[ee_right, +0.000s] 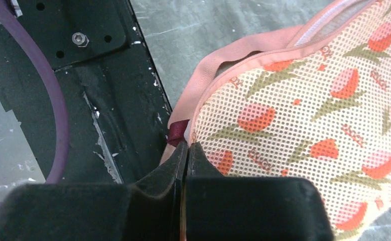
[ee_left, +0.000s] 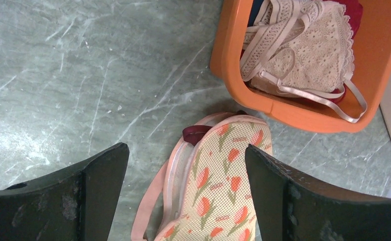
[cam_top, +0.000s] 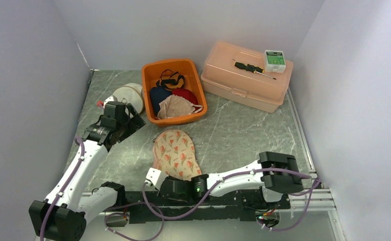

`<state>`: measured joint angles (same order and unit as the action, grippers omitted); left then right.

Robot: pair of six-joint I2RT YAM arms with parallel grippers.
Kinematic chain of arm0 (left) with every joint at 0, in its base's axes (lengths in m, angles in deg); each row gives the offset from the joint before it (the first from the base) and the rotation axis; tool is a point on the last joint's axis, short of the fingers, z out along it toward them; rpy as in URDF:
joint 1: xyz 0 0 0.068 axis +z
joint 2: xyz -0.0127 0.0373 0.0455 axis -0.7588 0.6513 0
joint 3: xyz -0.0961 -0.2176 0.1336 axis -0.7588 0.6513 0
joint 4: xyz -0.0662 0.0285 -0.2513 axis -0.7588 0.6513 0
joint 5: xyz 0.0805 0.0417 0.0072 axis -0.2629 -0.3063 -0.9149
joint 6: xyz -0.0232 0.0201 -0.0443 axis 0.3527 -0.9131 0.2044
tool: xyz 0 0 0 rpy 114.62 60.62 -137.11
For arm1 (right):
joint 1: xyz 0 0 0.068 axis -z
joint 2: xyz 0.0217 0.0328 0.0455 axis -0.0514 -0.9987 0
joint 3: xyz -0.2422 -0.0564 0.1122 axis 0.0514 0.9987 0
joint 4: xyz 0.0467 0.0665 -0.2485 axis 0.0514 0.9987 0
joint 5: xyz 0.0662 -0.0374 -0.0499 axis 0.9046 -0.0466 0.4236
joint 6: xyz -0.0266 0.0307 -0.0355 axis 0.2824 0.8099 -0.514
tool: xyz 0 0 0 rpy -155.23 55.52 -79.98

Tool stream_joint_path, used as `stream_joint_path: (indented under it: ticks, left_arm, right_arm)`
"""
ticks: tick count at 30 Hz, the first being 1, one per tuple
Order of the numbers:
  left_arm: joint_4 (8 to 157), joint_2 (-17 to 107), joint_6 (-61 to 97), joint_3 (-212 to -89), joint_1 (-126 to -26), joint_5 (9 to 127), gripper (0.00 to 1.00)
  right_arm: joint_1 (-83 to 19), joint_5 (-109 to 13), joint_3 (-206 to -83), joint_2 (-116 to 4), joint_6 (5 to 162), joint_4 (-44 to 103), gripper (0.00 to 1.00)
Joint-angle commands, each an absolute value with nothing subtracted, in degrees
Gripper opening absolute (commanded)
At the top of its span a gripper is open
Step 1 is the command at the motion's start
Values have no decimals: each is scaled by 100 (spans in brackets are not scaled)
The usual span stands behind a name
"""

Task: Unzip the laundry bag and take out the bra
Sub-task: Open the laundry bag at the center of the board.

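The laundry bag point(cam_top: 175, 153) is cream mesh with orange tulips and a pink rim, lying flat mid-table. My right gripper point(cam_top: 158, 176) is at its near end; in the right wrist view the gripper point(ee_right: 187, 145) is shut on the bag's point(ee_right: 303, 115) edge beside a dark red tab point(ee_right: 178, 131). My left gripper point(cam_top: 132, 123) is open and empty, above the table to the bag's far left. In the left wrist view it point(ee_left: 186, 150) looks down on the bag's point(ee_left: 223, 186) far end and another dark red tab point(ee_left: 196, 133). No bra shows inside the bag.
An orange bin point(cam_top: 148, 75) of bras and garments stands just behind the bag; a cream lace bra point(ee_left: 313, 55) lies in it. A peach box point(cam_top: 243, 85) with a screwdriver point(cam_top: 253, 69) sits back right. A white round object point(cam_top: 128, 95) is back left.
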<state>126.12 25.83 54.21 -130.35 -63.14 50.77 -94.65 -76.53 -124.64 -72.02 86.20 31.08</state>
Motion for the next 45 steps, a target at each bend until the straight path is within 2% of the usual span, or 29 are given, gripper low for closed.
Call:
stream_joint_path:
  ticks: [1,15,21,26,34,39,43,44,45]
  left_arm:
    - [12417,2495,5535,-12950,-6289,5294,91]
    - [11521,2082,5794,-11962,-6289,6612,88]
    - [11092,1713,5900,-11363,-6304,7117,86]
    - [11060,1567,5886,-11188,-6329,7198,86]
    - [10622,1601,6007,-10665,-6364,7457,84]
    - [10757,1475,5971,-10577,-6381,7345,85]
    - [10948,1492,5930,-10579,-6386,7240,85]
    - [10949,1495,5921,-10574,-6386,7246,85]
    - [10934,1483,5930,-10550,-6386,7258,84]
  right_arm:
    - [-9497,-7967,-12213,-6649,8858,2935,0]
    - [-9082,-8812,-10055,-4138,10114,1875,0]
    - [-8697,-9154,-8686,-2511,10881,1090,0]
    - [-8676,-10009,-7892,-1037,11216,1046,0]
    - [-8666,-11406,-7821,-140,12508,2745,0]
    - [-8666,-12265,-8111,-175,14369,4609,0]
    - [-8666,-12721,-8542,-653,16376,6625,0]
    - [-8662,-12781,-8656,-830,16866,7072,3]
    - [-8670,-12818,-8786,-1019,17200,7435,22]
